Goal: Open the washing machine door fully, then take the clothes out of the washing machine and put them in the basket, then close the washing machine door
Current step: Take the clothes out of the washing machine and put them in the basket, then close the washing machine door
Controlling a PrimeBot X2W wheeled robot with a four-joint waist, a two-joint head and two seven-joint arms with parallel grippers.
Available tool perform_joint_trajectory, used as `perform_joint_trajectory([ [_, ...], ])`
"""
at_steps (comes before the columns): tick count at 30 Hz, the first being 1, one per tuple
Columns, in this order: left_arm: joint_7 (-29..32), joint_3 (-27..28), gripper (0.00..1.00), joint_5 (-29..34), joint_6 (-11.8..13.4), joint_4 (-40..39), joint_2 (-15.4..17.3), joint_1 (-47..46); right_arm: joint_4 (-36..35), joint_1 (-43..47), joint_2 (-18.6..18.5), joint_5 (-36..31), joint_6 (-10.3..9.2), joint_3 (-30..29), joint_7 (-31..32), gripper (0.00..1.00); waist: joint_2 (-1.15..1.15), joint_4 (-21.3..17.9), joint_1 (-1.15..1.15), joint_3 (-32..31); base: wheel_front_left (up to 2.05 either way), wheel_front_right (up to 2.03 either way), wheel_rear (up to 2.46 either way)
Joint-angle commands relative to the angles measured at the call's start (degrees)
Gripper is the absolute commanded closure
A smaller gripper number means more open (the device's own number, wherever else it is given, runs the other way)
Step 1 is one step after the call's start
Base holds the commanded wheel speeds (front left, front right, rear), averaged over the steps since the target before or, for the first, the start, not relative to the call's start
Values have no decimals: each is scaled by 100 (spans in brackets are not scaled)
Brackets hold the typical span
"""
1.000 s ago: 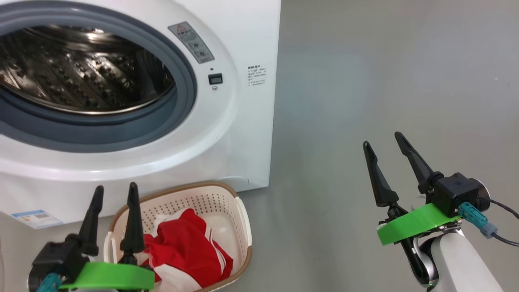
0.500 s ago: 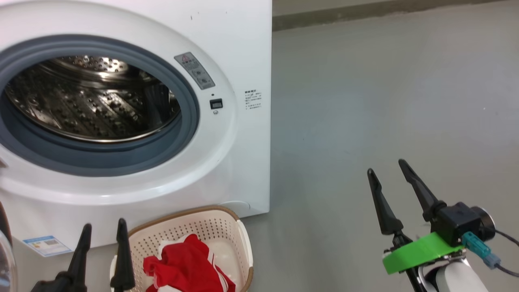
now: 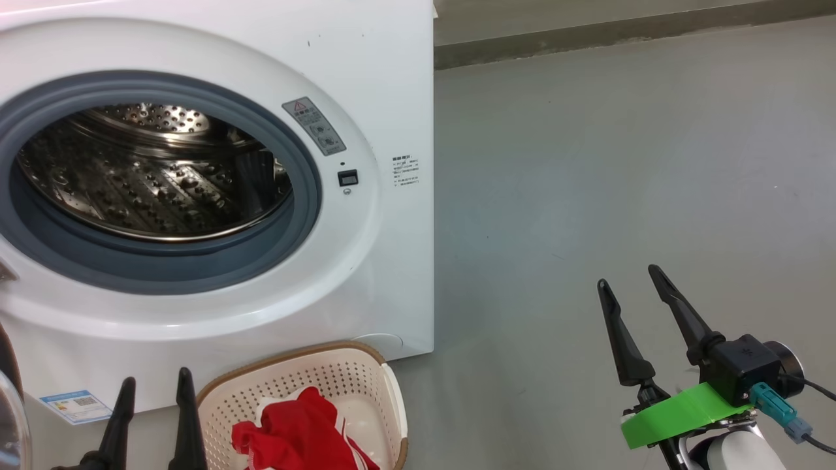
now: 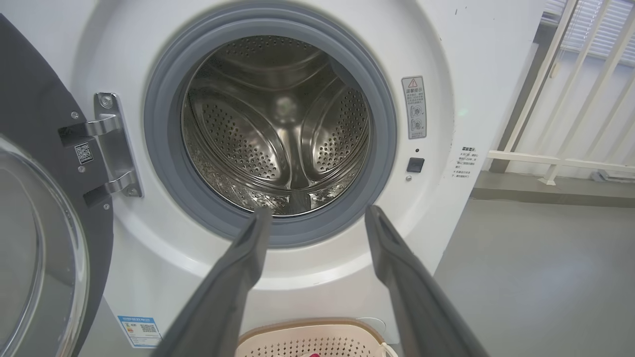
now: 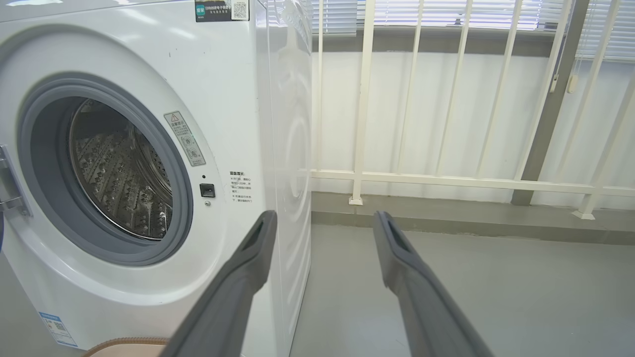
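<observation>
The white washing machine (image 3: 392, 85) stands with its steel drum (image 4: 278, 129) bare of laundry. Its door (image 4: 39, 248) hangs swung open at the left on a metal hinge (image 4: 111, 144); a sliver of the door (image 3: 10, 418) shows at the head view's left edge. The red and white clothes (image 3: 300, 434) lie in the cream basket (image 3: 366, 372) on the floor before the machine. My left gripper (image 3: 155, 384) is open with nothing between its fingers, just left of the basket, and points at the drum's lower rim (image 4: 315, 213). My right gripper (image 3: 630, 275) is open and empty over the floor, right of the machine.
Grey floor (image 3: 620, 163) stretches to the right of the machine. A white railing (image 5: 446, 178) and a low kerb (image 5: 446, 218) run behind it. A blue label (image 3: 72, 406) sits low on the machine's front.
The head camera has tilted up, so the machine and basket sit lower in the picture and the back kerb has come into sight. Both grippers stay open; the clothes lie still in the basket.
</observation>
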Motion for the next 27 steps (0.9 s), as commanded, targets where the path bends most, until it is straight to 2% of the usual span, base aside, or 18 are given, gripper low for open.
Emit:
perform_joint_trajectory([
  [1, -27, 221, 0, 25, 41, -179, 116, -118, -168, -58, 3, -36, 28, 120, -37, 0, 0, -2, 0, 1, -32, 9, 24],
  [8, -13, 204, 0, 28, 84, -204, 137, -101, -159, -53, 3, -29, 28, 90, -37, 0, 0, -4, 0, -9, -95, 55, 40],
  [19, -17, 153, 0, -30, 21, -312, 195, -93, -135, -60, 3, -16, 28, 69, -37, 0, 0, 18, 0, 1, -166, 145, 21],
  [27, -14, 67, 0, -63, -30, -337, 205, -116, -116, -86, 3, -21, 28, 53, -37, 0, 0, 45, 0, 51, -59, 59, 0],
])
